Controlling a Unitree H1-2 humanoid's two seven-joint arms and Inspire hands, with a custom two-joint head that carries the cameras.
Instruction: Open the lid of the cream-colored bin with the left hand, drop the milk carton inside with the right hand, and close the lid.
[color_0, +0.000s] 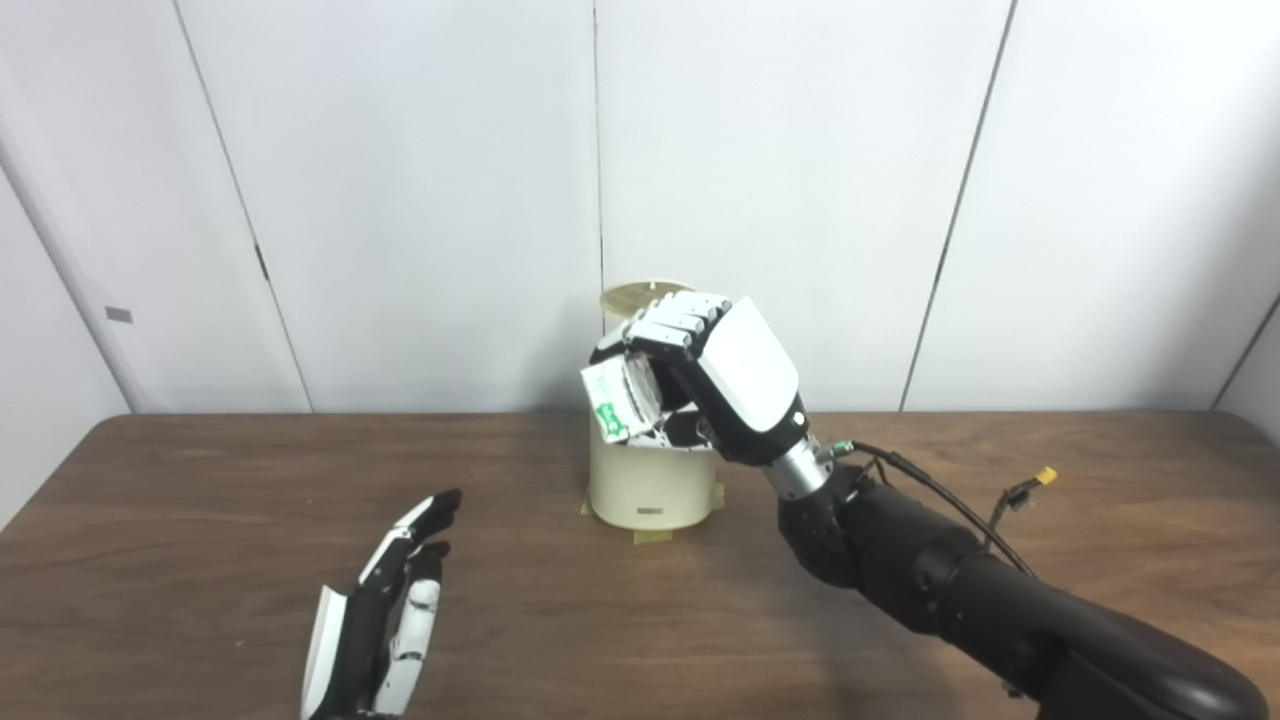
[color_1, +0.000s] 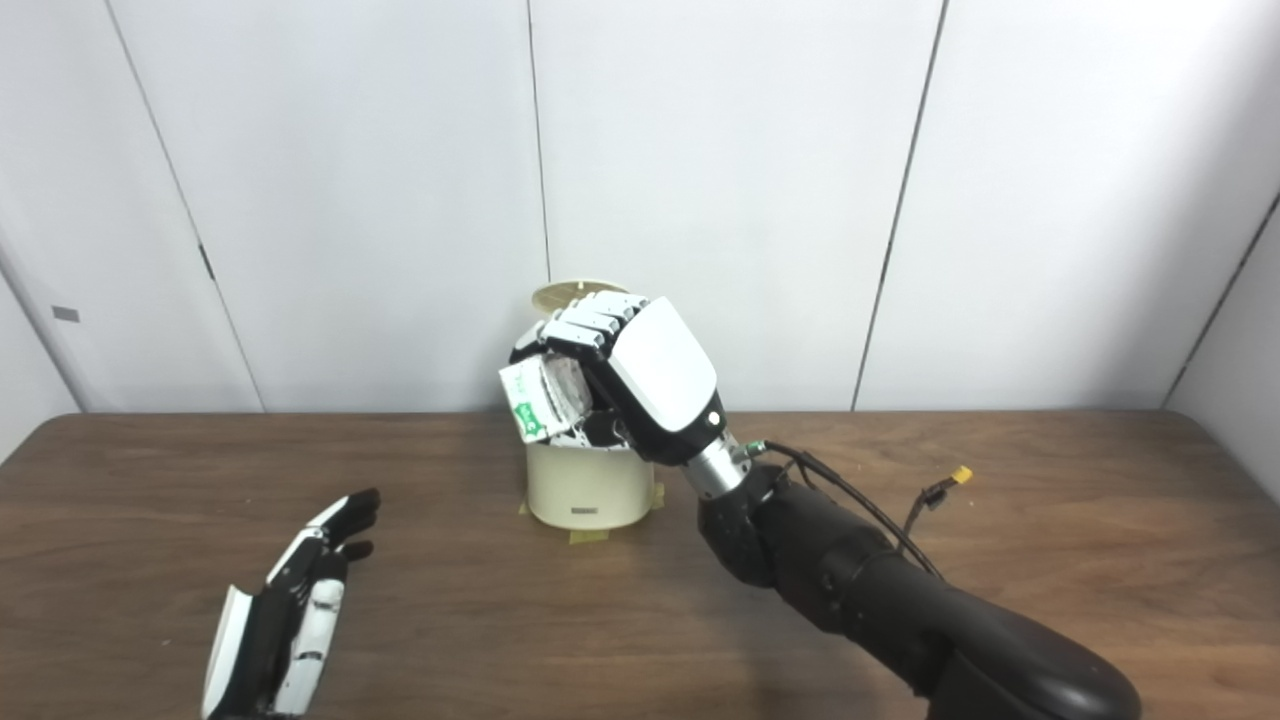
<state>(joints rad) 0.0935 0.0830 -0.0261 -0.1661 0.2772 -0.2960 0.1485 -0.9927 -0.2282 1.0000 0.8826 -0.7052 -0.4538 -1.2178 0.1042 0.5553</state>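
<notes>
The cream-colored bin (color_0: 650, 490) stands at the middle back of the brown table, taped down at its base. Its round lid (color_0: 645, 295) is raised upright behind the opening. My right hand (color_0: 715, 375) is shut on the white and green milk carton (color_0: 612, 400) and holds it just above the bin's open mouth, tilted. My left hand (color_0: 385, 615) is open and empty, low over the table at the front left, well apart from the bin.
The brown table (color_0: 200, 520) runs the width of the view, with white wall panels behind it. A loose cable with a yellow connector (color_0: 1045, 476) hangs off my right forearm.
</notes>
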